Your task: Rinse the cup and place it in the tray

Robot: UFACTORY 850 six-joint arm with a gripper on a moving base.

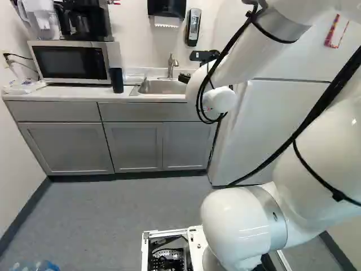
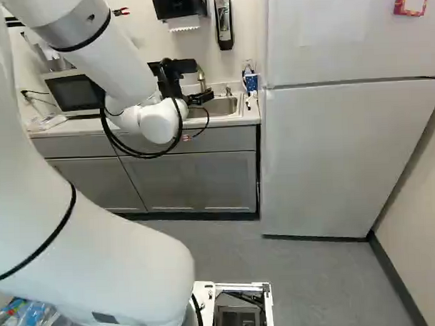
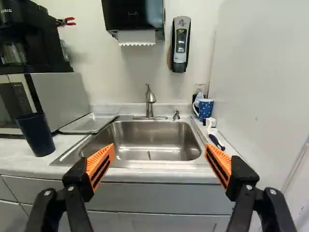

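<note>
Jaws wide apart, nothing clamped
A misjudged sideways reach could knock the dark cup [image 3: 35,134] over the bench's [image 3: 13,155] front edge.

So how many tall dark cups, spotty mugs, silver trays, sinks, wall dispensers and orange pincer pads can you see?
Tall dark cup: 1
Spotty mug: 1
Silver tray: 1
Sink: 1
Wall dispensers: 2
Orange pincer pads: 2
Total: 8
</note>
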